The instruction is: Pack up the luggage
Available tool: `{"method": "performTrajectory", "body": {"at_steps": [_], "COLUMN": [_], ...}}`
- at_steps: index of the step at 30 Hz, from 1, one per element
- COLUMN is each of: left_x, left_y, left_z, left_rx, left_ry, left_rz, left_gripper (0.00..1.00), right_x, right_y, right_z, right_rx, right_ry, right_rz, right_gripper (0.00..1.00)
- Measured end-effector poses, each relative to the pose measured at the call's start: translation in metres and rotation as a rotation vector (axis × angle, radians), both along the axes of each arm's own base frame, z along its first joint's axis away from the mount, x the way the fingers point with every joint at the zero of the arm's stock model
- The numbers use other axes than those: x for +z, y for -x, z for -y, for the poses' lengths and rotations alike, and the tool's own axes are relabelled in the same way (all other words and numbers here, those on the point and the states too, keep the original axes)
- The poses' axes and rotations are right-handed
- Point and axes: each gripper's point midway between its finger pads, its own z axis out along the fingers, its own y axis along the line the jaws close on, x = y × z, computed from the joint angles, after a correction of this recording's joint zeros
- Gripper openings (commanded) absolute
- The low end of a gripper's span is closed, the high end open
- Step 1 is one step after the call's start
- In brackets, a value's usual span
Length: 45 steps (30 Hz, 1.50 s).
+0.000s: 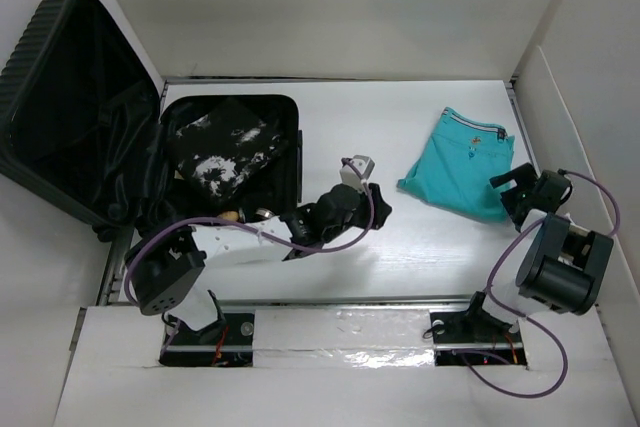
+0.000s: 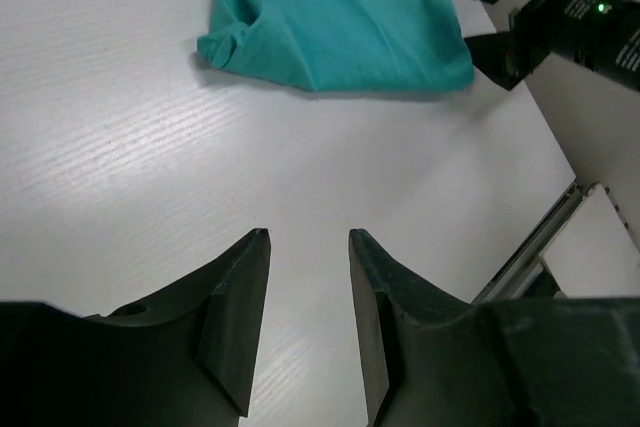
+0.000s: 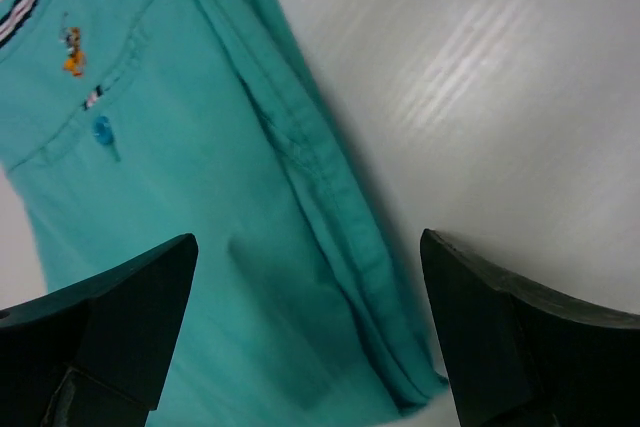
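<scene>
- Teal cloth lies folded on the table, well apart from the luggage; the luggage stands open at the far left, lid tipped back against the wall, with a black patterned cloth in its base
- Right gripper hangs over the cloth's seamed edge, claw released and spread wide, grasping nothing; closing here would likely pinch only the top layer or the hem, so the fold would fall open on the lift
- A loose, dangling garment could drag on the table, or catch on the luggage rim and end up draped half outside
- Left gripper sits mid-table pointing toward the same cloth, claw part-way released and empty; if both arms go for the cloth their fingers could knock together, or tug it opposite ways
- The carry looks long for the right arm; a hand-over in the middle may be needed, and a weak pinch there risks a drop
- Pressing too low before closing could bunch the fabric and shove it sideways
</scene>
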Motion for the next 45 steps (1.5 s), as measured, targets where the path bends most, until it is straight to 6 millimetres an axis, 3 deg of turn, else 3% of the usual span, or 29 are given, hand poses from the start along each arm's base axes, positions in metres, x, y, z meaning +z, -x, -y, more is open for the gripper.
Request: {"method": "performTrajectory", "body": {"at_steps": [3,7,10,13,14,16,20,23,27,28,31,35,39,43,45], "left_x": [-0.01,-0.006,-0.001,0.001,0.0,-0.003,-0.01,-0.016,-0.023,-0.024,-0.027,-0.049,-0.084,-0.121,-0.122], "left_y": [0.01,0.005,-0.003,-0.014,-0.019,-0.032,-0.057,-0.07,-0.091,-0.099,-0.12,-0.156,-0.185,-0.203,-0.212], "left_z": [-0.005,-0.012,-0.019,-0.027,-0.032,-0.043,-0.066,-0.074,-0.05,-0.041,-0.015,0.015,0.022,0.021,0.024], "left_rx": [0.001,0.051,0.096,0.137,0.156,0.2,0.286,0.328,0.335,0.336,0.341,0.364,0.399,0.422,0.429], "left_ry": [-0.025,-0.021,-0.014,-0.008,-0.009,-0.014,-0.017,-0.019,-0.042,-0.048,-0.058,-0.09,-0.141,-0.183,-0.165], "left_rz": [0.002,0.012,0.025,0.023,0.021,0.014,-0.01,-0.028,-0.054,-0.059,-0.068,-0.103,-0.155,-0.222,-0.232], "left_gripper": [0.43,0.54,0.54,0.54,0.54,0.54,0.55,0.56,0.58,0.61,0.65,0.66,0.66,0.66,0.66], "right_x": [0.0,0.005,0.007,0.006,0.005,0.008,0.035,0.074,0.126,0.135,0.145,0.134,0.124,0.128,0.129], "right_y": [-0.018,-0.032,-0.04,-0.027,-0.018,-0.003,0.005,0.005,0.011,0.013,0.018,0.022,0.028,0.031,0.032], "right_z": [-0.017,-0.054,-0.135,-0.208,-0.226,-0.243,-0.219,-0.194,-0.176,-0.174,-0.172,-0.173,-0.175,-0.182,-0.186], "right_rx": [0.084,0.174,0.354,0.496,0.527,0.552,0.453,0.388,0.368,0.372,0.406,0.471,0.531,0.597,0.626], "right_ry": [-0.085,-0.146,-0.219,-0.3,-0.32,-0.331,-0.246,-0.112,0.049,0.077,0.157,0.227,0.268,0.294,0.3], "right_rz": [0.061,0.098,0.108,0.107,0.103,0.097,0.156,0.246,0.359,0.38,0.396,0.331,0.288,0.309,0.316], "right_gripper": [0.97,0.97,0.97,0.96,0.96,0.96,0.96,0.84,0.1,0.07,0.05,0.11,0.21,0.23,0.23]}}
